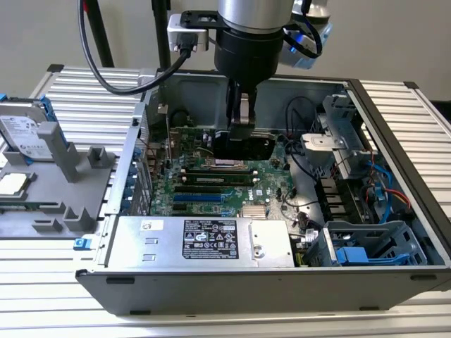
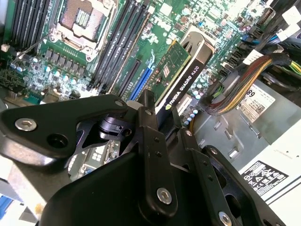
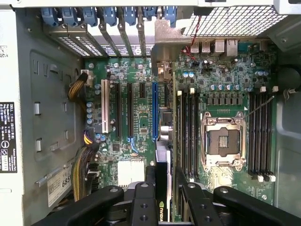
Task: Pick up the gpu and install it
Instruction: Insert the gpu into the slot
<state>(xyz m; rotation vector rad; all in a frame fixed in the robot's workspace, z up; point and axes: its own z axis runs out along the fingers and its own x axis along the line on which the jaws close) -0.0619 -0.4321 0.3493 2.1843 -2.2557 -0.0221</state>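
The gripper [image 2: 157,110] has its fingers [image 3: 149,176] clamped on the gpu [image 2: 176,77], held edge-down over the motherboard [image 3: 141,101] inside the open computer case [image 1: 394,127], beside the blue slot [image 3: 154,110].

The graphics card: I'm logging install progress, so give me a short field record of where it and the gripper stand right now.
card: graphics card, held on edge above the motherboard
gripper: gripper shut on the card's edge, inside the open computer case
position: over the blue slot beside the memory sticks
seated: cannot tell; the card looks still clear of the slot
processor socket: empty
outside the case: hard drive on a grey holder, at the exterior view's left
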